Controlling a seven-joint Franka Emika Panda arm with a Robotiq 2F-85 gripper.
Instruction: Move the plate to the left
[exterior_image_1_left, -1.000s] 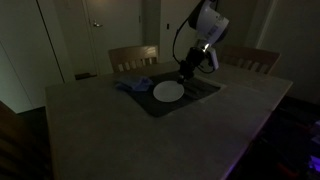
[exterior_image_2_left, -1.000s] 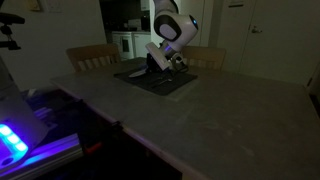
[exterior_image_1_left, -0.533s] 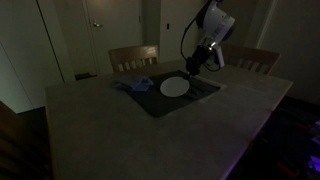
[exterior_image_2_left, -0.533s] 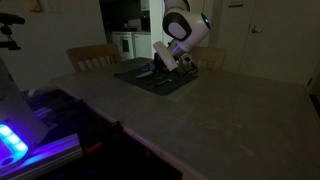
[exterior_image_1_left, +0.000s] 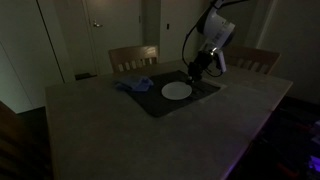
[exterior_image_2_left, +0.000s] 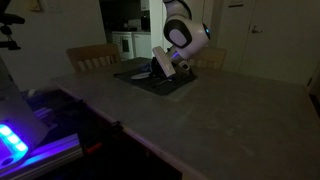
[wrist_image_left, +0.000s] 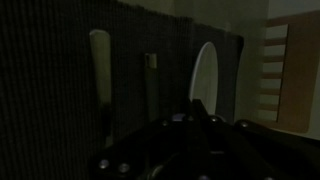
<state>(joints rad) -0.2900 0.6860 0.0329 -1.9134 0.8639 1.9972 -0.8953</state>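
A white plate (exterior_image_1_left: 177, 91) lies on a dark placemat (exterior_image_1_left: 150, 100) at the far side of the table. My gripper (exterior_image_1_left: 197, 72) is at the plate's right rim, low over the mat. In the wrist view the plate (wrist_image_left: 205, 70) shows as a narrow pale oval just beyond the dark fingertips (wrist_image_left: 196, 104), which are drawn together at its near rim. The fingers look shut on the plate's edge, though the dim light makes it hard to see. In an exterior view the arm (exterior_image_2_left: 165, 66) hides part of the plate.
A blue cloth (exterior_image_1_left: 133, 86) lies on the mat left of the plate. Two pieces of pale cutlery (wrist_image_left: 99, 62) lie on the mat in the wrist view. Wooden chairs (exterior_image_1_left: 132, 56) stand behind the table. Bare tabletop (exterior_image_1_left: 150, 140) lies in front.
The gripper and the plate have moved together to the right across the mat in an exterior view. The blue cloth has stayed put.
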